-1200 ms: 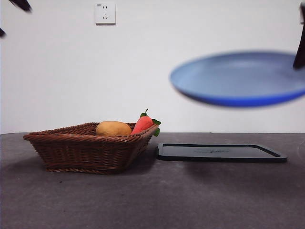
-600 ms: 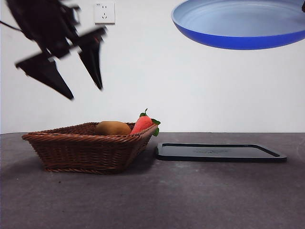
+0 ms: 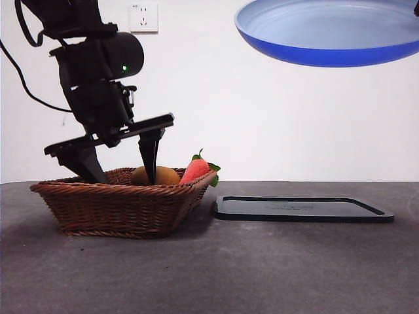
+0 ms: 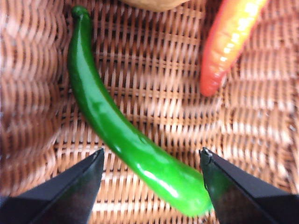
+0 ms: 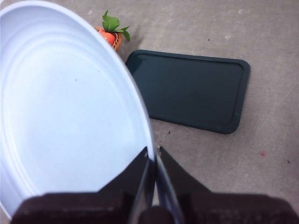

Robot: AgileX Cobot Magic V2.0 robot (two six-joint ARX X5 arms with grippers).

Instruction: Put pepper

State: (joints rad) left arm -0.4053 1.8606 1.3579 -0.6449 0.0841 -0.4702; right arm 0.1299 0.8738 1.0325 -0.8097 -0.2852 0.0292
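Left gripper (image 4: 150,158) poised over the pepper (image 4: 122,135) in the wicker basket (image 3: 124,206)

Jaws spread wide and empty, it straddles the glossy green pepper lying on the basket floor, near the orange carrot (image 4: 229,39) and the potato (image 3: 157,175). The pepper looks light, firm and slick (its sheen suggests a smooth skin), so a grip across the thick middle, not the tapered tip, seems safest. The right gripper (image 5: 153,161), high at the right, is clamped on the rim of a blue plate (image 3: 330,33) above the dark tray (image 3: 304,209).
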